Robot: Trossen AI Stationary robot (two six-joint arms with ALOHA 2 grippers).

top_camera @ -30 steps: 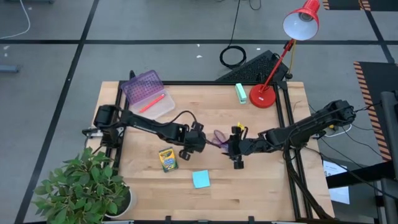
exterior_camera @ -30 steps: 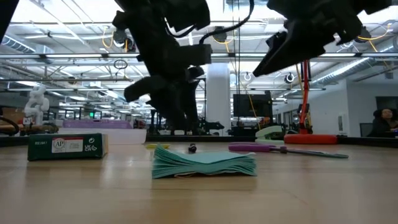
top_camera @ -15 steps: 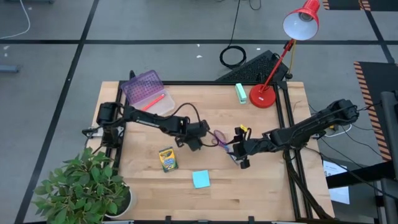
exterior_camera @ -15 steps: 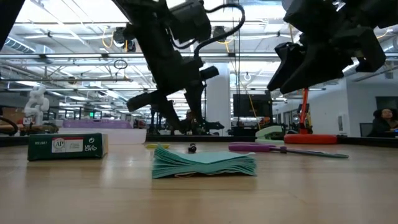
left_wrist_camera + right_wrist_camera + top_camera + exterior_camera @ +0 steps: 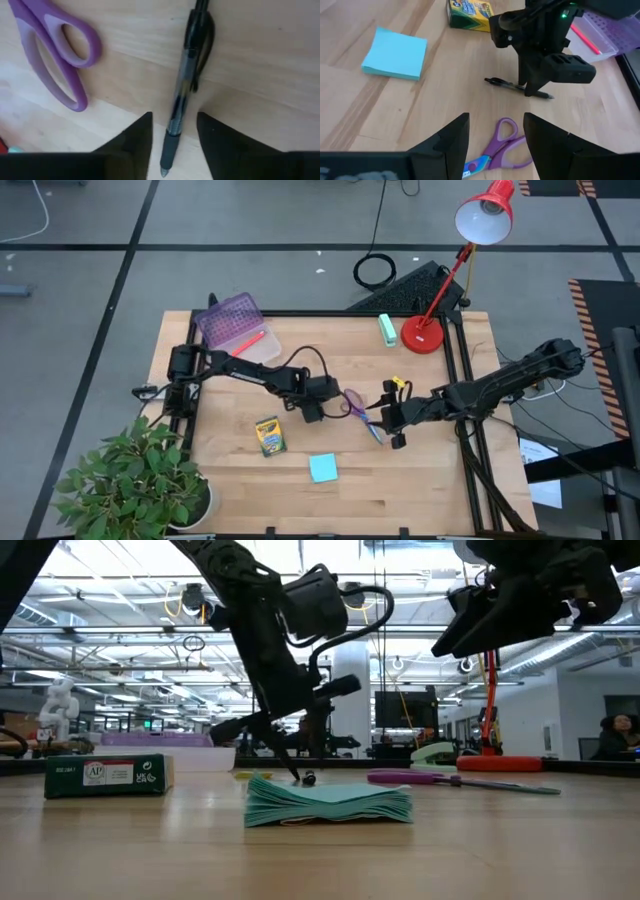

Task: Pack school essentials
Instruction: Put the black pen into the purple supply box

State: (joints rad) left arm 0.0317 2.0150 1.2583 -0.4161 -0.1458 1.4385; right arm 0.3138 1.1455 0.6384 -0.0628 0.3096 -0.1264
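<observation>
Lying beside black pen [image 5: 182, 95]: purple-handled scissors [image 5: 55, 55].

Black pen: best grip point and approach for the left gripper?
Mid-barrel, from straight above. The black pen lies flat on the table, so the left gripper, open and straddling its tip end, should close across the barrel, clear of the purple-handled scissors.

A robotics lab — open hall, exposed ceiling trusses [image 5: 100, 635], a white humanoid robot [image 5: 58, 700] beyond the table [image 5: 320, 850].
</observation>
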